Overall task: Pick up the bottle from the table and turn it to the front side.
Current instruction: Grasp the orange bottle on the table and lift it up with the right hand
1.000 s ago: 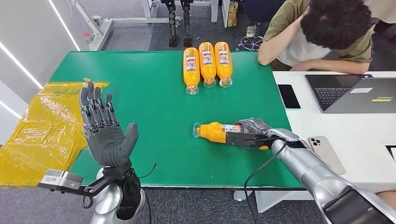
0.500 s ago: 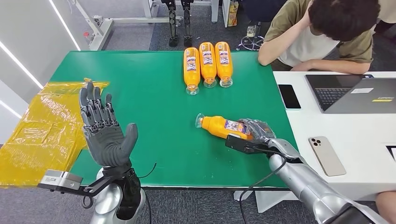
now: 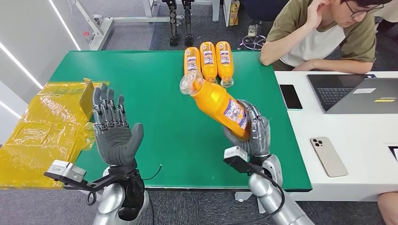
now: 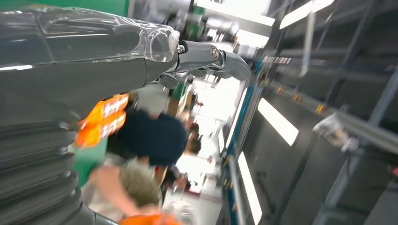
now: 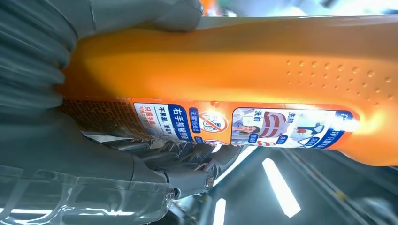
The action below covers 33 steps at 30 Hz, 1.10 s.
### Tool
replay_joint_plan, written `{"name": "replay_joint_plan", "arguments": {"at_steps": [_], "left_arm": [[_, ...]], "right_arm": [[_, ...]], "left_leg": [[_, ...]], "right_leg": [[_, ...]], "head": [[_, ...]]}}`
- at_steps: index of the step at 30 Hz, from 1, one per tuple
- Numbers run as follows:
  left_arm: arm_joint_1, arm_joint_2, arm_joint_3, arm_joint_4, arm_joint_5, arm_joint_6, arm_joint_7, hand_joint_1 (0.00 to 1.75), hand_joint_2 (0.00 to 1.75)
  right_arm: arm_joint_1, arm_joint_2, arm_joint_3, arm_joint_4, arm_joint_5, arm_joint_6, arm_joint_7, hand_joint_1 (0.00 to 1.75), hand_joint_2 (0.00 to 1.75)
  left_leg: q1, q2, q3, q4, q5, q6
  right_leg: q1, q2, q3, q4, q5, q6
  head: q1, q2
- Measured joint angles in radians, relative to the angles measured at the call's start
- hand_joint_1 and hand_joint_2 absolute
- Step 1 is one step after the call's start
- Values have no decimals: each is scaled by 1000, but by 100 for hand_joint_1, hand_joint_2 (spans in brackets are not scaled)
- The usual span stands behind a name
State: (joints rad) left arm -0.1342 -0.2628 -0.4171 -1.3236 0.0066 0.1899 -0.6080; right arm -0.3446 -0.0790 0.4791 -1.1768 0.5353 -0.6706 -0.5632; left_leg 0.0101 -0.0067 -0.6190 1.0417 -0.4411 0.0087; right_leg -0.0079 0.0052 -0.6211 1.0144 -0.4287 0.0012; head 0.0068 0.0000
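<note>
Right hand (image 3: 251,136) grips the orange bottle (image 3: 218,104) by its base, tilted (cap end raised) above the green bench (image 3: 155,93); left hand (image 3: 114,133) raised, fingers (image 3: 108,107) spread, holding nothing.

bottle (image 3: 220,104) in right hand (image 3: 251,136), above table (image 3: 155,93); three bottles (image 3: 208,65) behind

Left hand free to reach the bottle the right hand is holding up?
Probably yes: left hand is raised, holding nothing, and only bare green table lies between it and the bottle held aloft by the right hand.
</note>
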Motion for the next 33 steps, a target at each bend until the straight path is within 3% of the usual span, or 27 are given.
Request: {"name": "replay_joint_plan", "arguments": {"at_steps": [5,13,22,33], "left_arm": [[-17,-1,-5,45,57,-109,27,0,175],[-71,-9,-12,122,108,-265,75,0,175],[-92,-8,-10,148,116,-289,77,0,175],[-80,-2,2,148,109,-292,87,0,175]], "right_arm": [[64,57,-37,-97,11,0,-6,175,175],[27,51,70,-103,-59,44,85,175,175],[-8,5,201,-84,-12,295,206,175,175],[-43,-25,258,-82,34,401,208,175,175]], "left_leg": [[0,0,0,0,0,0],[0,1,0,0,1,0],[0,0,-1,0,1,0],[0,0,-1,0,1,0]], "right_leg": [[-1,0,0,0,0,0],[-1,1,0,0,2,1],[-1,0,-1,0,1,0],[-1,0,-1,0,1,0]], "head": [[0,0],[0,0],[0,0],[0,0]]}}
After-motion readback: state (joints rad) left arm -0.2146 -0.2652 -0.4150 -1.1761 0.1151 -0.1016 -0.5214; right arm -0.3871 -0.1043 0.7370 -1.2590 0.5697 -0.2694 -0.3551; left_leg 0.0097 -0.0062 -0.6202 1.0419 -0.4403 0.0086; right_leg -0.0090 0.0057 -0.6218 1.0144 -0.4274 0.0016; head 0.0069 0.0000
